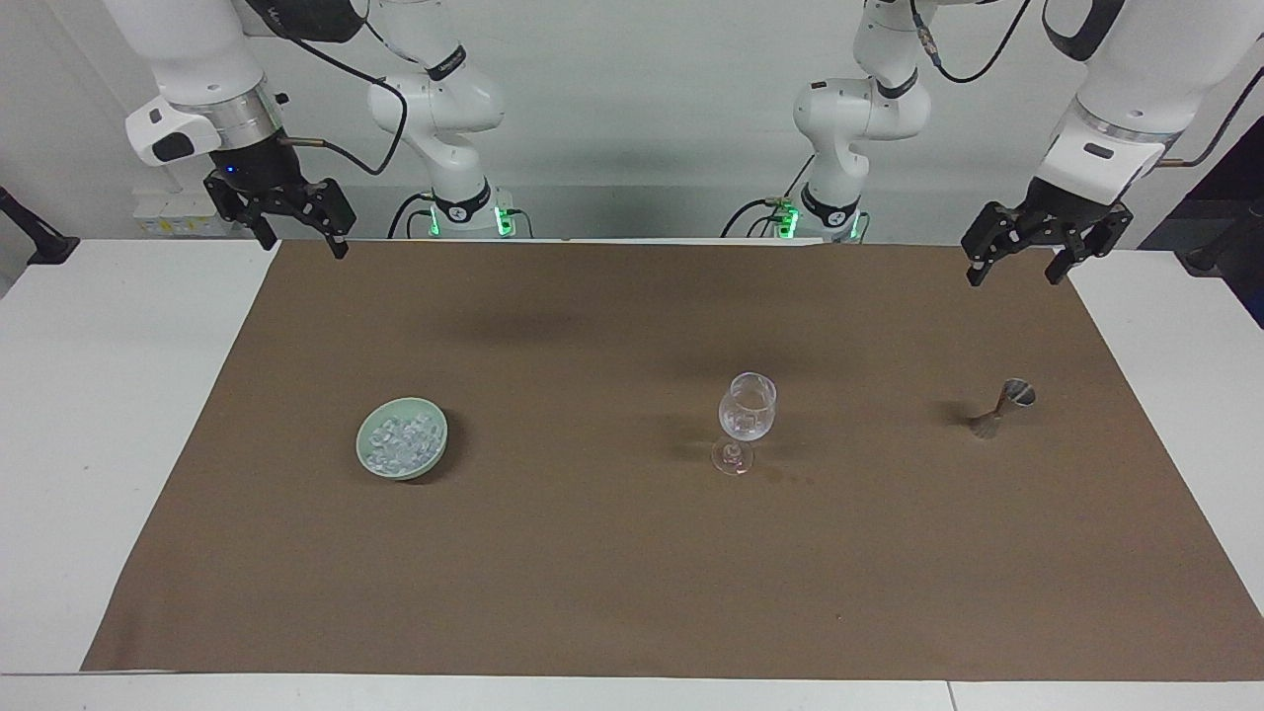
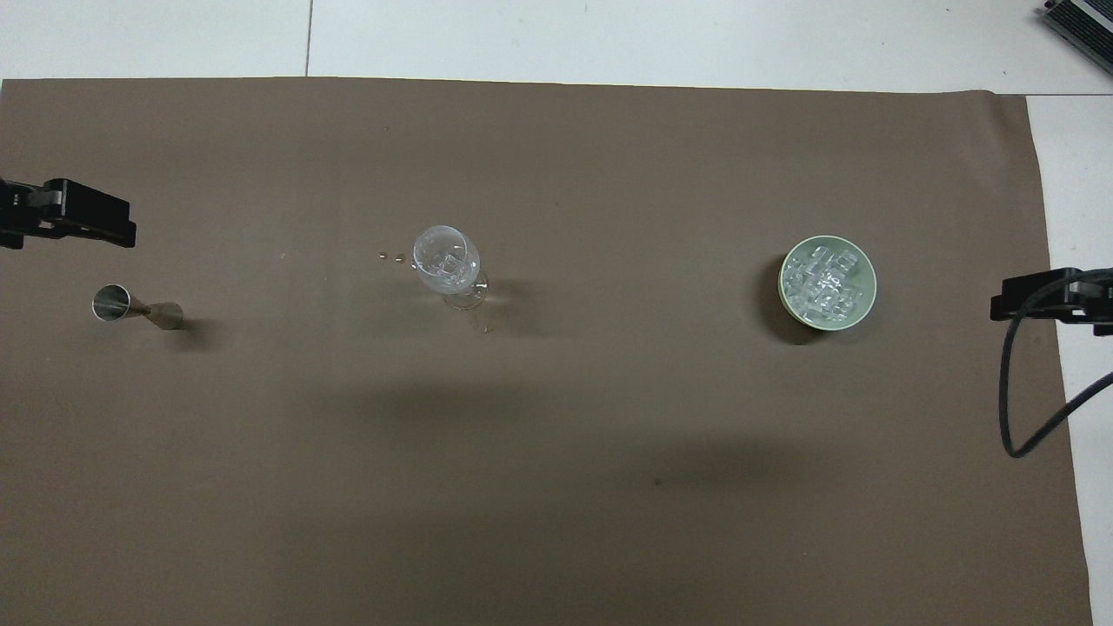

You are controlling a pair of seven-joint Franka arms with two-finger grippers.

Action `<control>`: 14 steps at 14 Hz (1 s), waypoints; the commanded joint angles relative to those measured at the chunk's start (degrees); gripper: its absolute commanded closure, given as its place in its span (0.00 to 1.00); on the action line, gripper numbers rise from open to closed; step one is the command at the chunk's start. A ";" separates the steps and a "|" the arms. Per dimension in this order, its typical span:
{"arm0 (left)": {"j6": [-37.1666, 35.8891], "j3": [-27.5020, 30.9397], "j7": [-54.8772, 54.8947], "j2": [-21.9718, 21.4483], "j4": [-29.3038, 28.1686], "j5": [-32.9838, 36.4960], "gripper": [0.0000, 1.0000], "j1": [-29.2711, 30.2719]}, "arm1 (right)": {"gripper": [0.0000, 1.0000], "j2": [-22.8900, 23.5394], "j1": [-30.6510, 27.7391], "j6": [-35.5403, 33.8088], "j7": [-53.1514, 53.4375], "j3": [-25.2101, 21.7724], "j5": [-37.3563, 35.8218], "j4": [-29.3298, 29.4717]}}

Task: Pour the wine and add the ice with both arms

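Note:
A clear stemmed wine glass (image 1: 748,407) stands mid-cloth with a few pieces of ice (image 2: 448,265) in it. More ice (image 1: 400,436) fills a pale green bowl (image 1: 361,451) toward the right arm's end. A small metal jigger (image 1: 1000,408) stands toward the left arm's end. The wine is out of view. My right gripper (image 1: 304,245) hangs open and empty over the cloth's corner at the robots' edge. My left gripper (image 1: 1015,276) hangs open and empty over the other corner at that edge, above the jigger's end.
A brown cloth (image 1: 592,592) covers most of the white table (image 1: 99,395). Two small drops (image 2: 391,257) lie on the cloth beside the glass. A black cable (image 2: 1009,409) loops down from the right wrist.

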 commanded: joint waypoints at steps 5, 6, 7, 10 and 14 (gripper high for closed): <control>0.05 0.43 -0.08 -0.91 -0.85 1.03 0.00 -0.95 | 0.00 0.22 -1.40 -0.26 -1.26 0.89 1.39 0.67; 0.40 0.52 0.01 -0.82 -0.85 1.03 0.00 -0.86 | 0.00 0.22 -1.40 -0.26 -1.26 0.89 1.39 0.59; 0.66 0.52 0.01 -0.74 -0.85 1.03 0.00 -0.78 | 0.00 0.22 -1.40 -0.44 -1.26 0.89 1.56 0.59; 0.58 0.52 -1.04 -0.91 -0.85 0.94 0.00 -0.95 | 0.00 0.22 -1.40 -0.44 -1.26 0.89 1.91 0.59; 0.58 0.61 -0.79 -1.09 -0.85 0.94 0.00 -0.78 | 0.00 0.22 -1.32 -0.26 -1.34 0.89 2.18 0.59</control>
